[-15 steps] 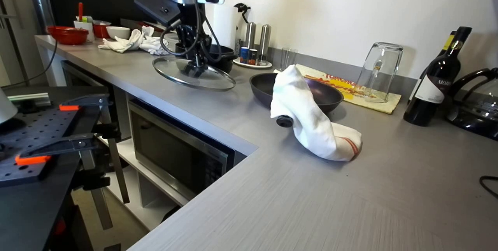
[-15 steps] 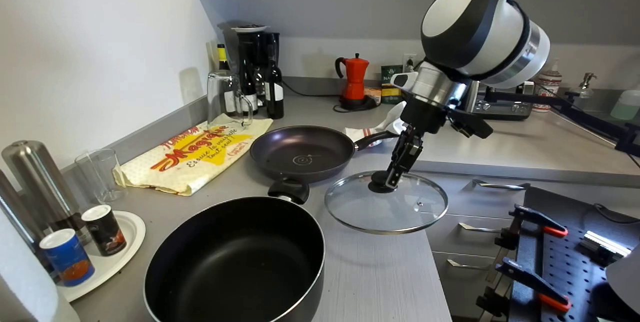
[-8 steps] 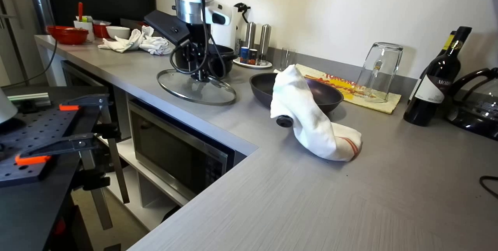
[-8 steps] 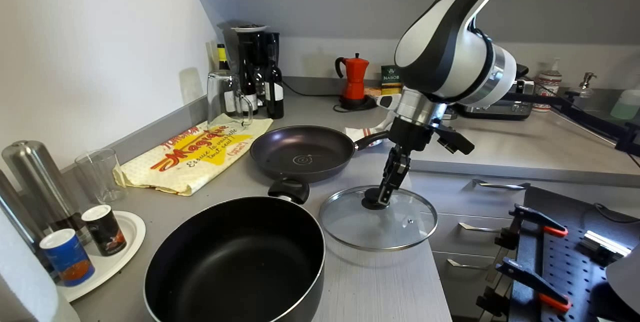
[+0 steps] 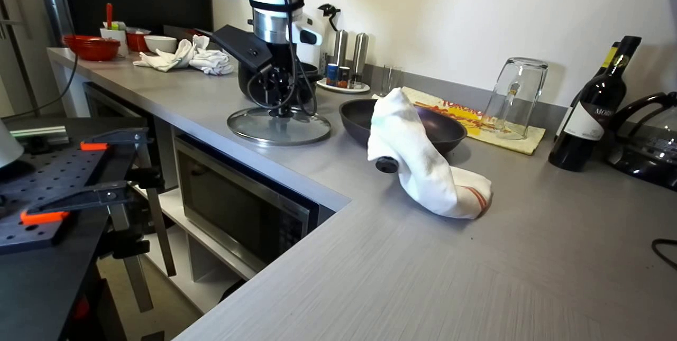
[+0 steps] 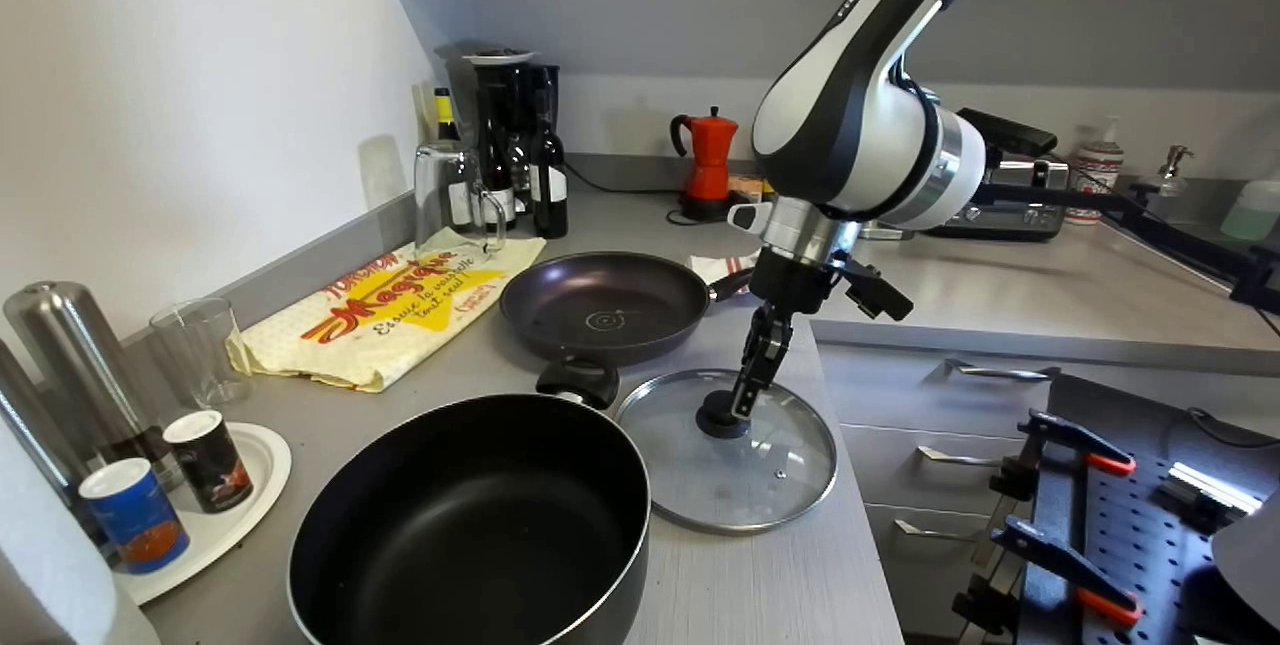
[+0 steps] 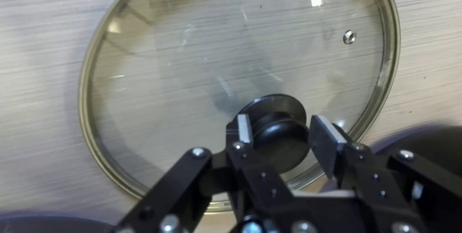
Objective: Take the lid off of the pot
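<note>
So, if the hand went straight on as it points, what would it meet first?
Probably the clear, round glass lid: the hand points down at it, straddling its round black knob. Exact clearance is unclear.

Lid (image 6: 745, 475) on counter (image 6: 745, 590) beside pot (image 6: 470, 535), near pan (image 6: 605, 300).

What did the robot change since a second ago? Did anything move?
The lid came down: it hung tilted in the air, and now looks level, on the counter or almost. In an exterior view it also moved left, toward the pot. The gripper came down too; it's around the knob, and I can't tell if it has let go. The pot, pan and yellow towel stayed put.
</note>
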### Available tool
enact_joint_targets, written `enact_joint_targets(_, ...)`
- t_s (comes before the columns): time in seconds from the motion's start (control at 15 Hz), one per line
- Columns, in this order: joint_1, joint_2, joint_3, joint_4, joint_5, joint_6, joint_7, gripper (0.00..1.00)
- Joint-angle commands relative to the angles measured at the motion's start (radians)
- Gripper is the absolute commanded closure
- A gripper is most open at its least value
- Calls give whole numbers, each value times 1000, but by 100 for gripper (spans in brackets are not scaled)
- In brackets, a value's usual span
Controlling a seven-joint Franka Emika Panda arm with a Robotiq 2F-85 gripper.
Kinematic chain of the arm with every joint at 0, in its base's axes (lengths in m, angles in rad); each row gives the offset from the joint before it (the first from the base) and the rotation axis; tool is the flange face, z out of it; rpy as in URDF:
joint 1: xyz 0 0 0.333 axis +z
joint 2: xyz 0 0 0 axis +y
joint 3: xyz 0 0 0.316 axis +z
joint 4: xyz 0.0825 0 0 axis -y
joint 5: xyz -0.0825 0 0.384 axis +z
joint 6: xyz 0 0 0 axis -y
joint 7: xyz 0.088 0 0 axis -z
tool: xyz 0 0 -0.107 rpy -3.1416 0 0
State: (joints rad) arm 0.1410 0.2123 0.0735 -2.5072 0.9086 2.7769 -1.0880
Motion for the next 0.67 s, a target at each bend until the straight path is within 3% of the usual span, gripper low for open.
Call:
enact_joint_targets(0.0,-2,13,6,22,8,5,-22,56)
enact_joint_targets(0.07,-1,11,4,21,2,5,-18,29)
enact_joint_targets(0.2,0,-4,7,10,5,4,-23,27)
enact_joint_targets(0.47,5,-47,17,-17,6,10,-31,1)
enact_joint_targets(0.6,4,-62,24,-23,11,8,-35,0)
